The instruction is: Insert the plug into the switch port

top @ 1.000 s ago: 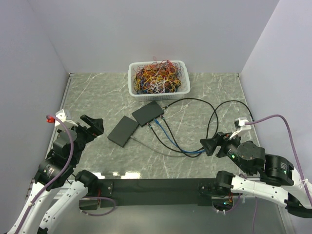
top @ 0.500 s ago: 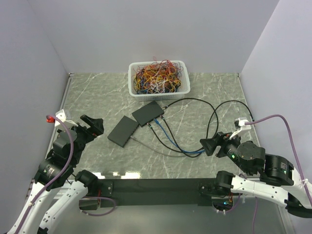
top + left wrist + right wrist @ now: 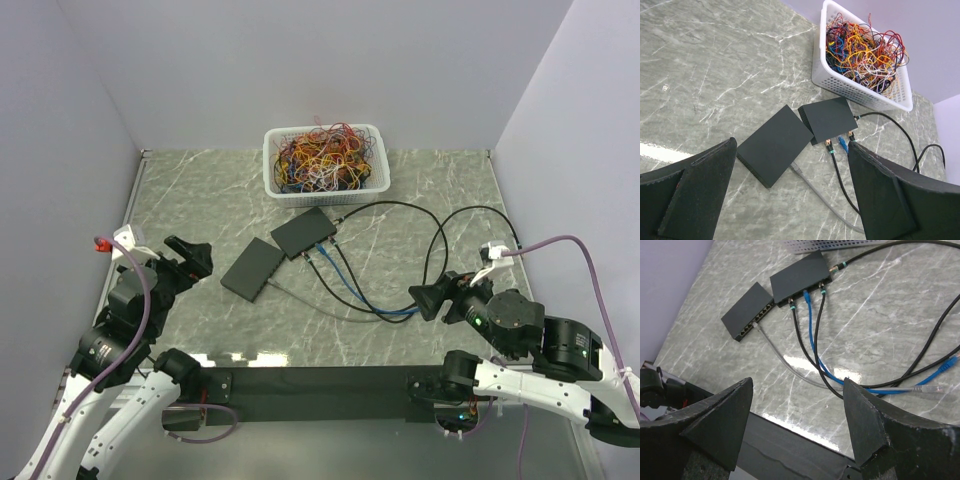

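Grey-green marbled tabletop (image 3: pixel 440 190) veined in white, plain pale lavender back wall (image 3: pixel 320 60), matching left wall (image 3: pixel 50 150) and right wall (image 3: pixel 580 130) enclosing the sides, black strip (image 3: pixel 320 382) along the near edge, soft light glinting off the polished stone in front.

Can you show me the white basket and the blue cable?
white basket (image 3: pixel 860 92): left wrist view, on its front wall.
blue cable (image 3: pixel 806 296): right wrist view, on its plugged-in end.

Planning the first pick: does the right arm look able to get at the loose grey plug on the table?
Probably yes. The right fingers stand open and empty, and the grey plug lies uncovered on the table close ahead, beside the blue plug.
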You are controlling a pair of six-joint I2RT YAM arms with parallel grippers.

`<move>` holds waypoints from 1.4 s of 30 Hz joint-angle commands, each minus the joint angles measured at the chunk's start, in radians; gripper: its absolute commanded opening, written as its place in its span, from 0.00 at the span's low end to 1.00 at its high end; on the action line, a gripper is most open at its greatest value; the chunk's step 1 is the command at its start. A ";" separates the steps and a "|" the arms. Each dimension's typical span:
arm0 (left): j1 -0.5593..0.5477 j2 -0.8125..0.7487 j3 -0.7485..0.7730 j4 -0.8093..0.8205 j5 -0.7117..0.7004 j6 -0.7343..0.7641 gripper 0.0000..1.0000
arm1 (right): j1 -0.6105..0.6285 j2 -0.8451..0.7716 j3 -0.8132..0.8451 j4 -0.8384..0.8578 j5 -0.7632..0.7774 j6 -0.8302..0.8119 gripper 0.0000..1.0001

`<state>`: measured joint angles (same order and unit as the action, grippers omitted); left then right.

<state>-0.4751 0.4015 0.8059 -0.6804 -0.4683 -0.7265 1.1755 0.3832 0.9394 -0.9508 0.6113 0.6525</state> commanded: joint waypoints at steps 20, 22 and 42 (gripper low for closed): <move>0.000 -0.012 -0.005 0.001 -0.009 -0.005 0.99 | 0.003 -0.069 -0.016 0.067 -0.027 -0.037 0.80; 0.000 -0.013 -0.007 0.001 -0.007 -0.005 0.99 | 0.004 -0.096 -0.019 0.069 -0.025 -0.034 0.80; -0.002 -0.007 -0.004 0.001 -0.009 -0.007 0.99 | 0.004 -0.106 -0.025 0.080 -0.051 -0.047 0.80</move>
<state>-0.4751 0.3943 0.8051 -0.6815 -0.4683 -0.7269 1.1755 0.2646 0.9215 -0.9005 0.5552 0.6090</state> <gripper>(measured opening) 0.994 0.804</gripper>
